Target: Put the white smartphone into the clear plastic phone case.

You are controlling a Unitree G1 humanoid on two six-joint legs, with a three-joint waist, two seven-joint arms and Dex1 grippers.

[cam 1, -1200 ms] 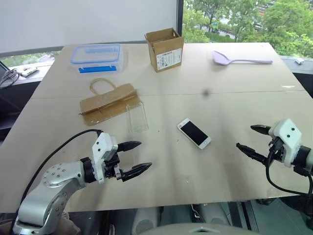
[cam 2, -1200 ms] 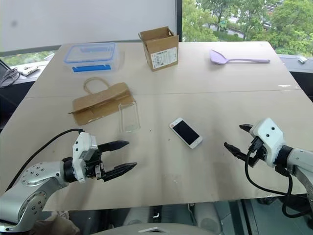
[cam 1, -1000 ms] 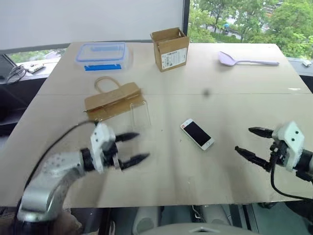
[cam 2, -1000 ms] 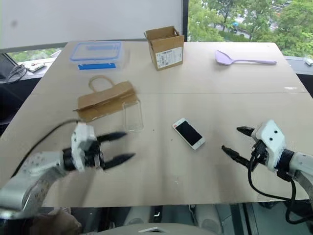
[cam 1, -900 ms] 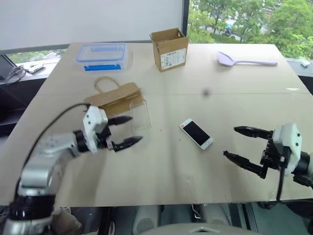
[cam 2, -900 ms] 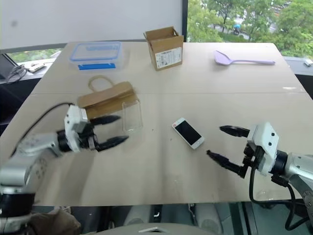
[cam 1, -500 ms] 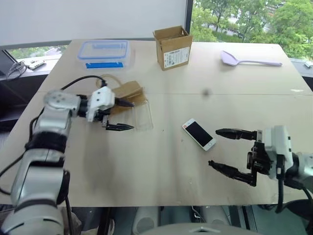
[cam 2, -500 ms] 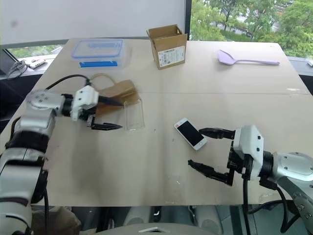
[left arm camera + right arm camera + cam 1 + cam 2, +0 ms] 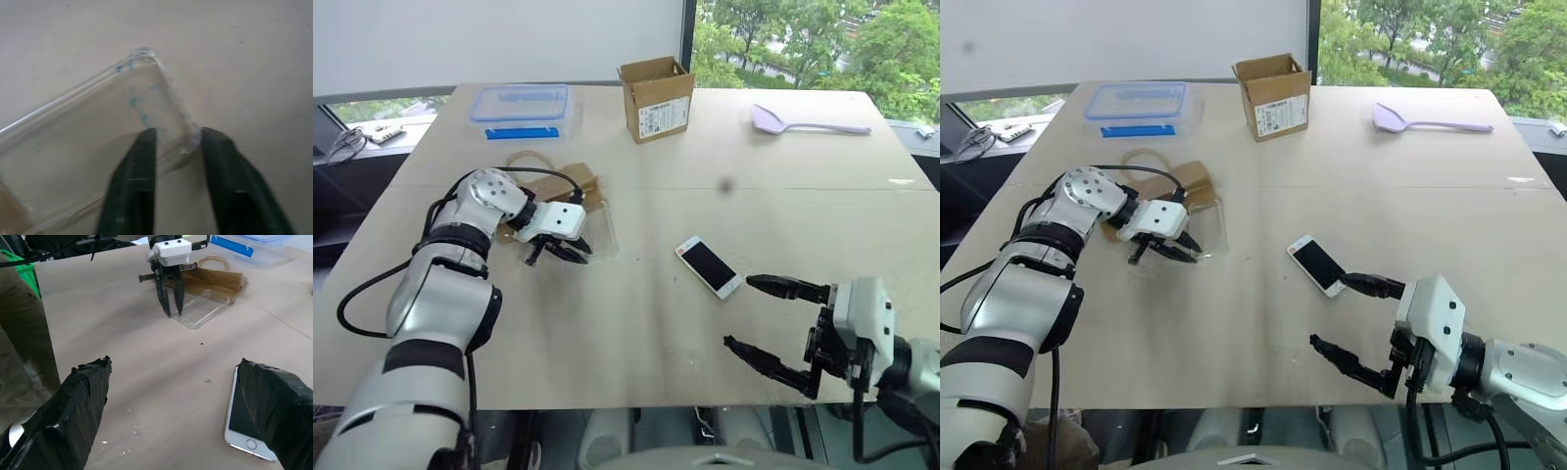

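Currently: my left gripper (image 9: 173, 142) is closing on the near rim of the case (image 9: 595, 233), a thin, light, springy, slick shell, best held at an edge near a corner. It holds nothing yet. My right gripper (image 9: 773, 318) gapes wide, with the phone (image 9: 710, 266) flat just ahead: rigid, smooth, breakable glass, so take its long sides.
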